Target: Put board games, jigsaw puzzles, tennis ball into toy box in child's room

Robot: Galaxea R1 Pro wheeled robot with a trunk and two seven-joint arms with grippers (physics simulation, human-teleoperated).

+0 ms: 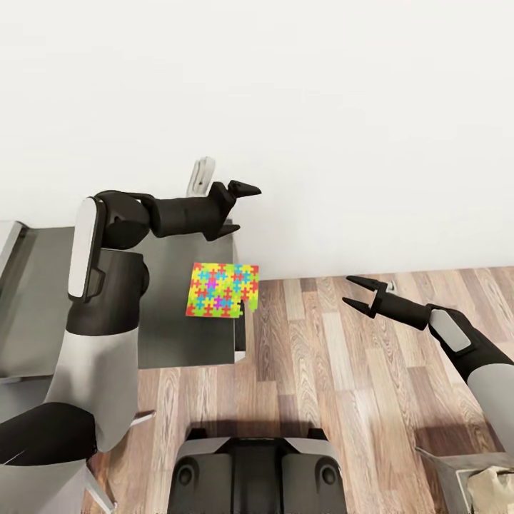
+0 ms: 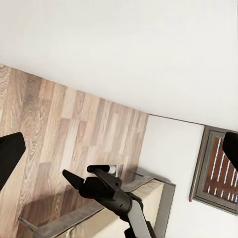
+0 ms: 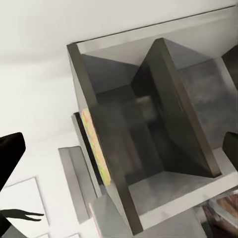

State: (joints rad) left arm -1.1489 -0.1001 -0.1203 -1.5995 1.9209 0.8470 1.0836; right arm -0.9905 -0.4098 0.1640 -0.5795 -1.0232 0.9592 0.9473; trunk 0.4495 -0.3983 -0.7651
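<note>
Nearest in the head view, at six o'clock, sits the robot's own dark base (image 1: 251, 475), and at about four o'clock the corner of the bed (image 1: 477, 482) with its beige mattress shows at the frame edge. The wood floor (image 1: 343, 371) spreads out past the base. At three o'clock the right gripper (image 1: 360, 294) hangs over the floorboards with its two fingers spread apart and nothing between them; it points toward nine o'clock. Left of centre, at about ten o'clock from the base, stands a dark grey-topped cabinet (image 1: 171, 335), and midway along its right edge lies the jigsaw puzzle (image 1: 221, 290), a flat square box in a yellow, pink, blue and green piece pattern, its right edge reaching slightly past the cabinet's edge. Beyond the puzzle, toward eleven o'clock, the left gripper (image 1: 241, 208) is held out above the cabinet's far edge, fingers parted and holding nothing, well clear of the puzzle. A small pale upright object (image 1: 200, 175) stands just behind the left forearm; what it is cannot be told. The white wall (image 1: 321, 107) closes the scene at twelve o'clock. The right wrist view shows the cabinet (image 3: 148, 124) with the puzzle's bright edge (image 3: 96, 148) along one side.
</note>
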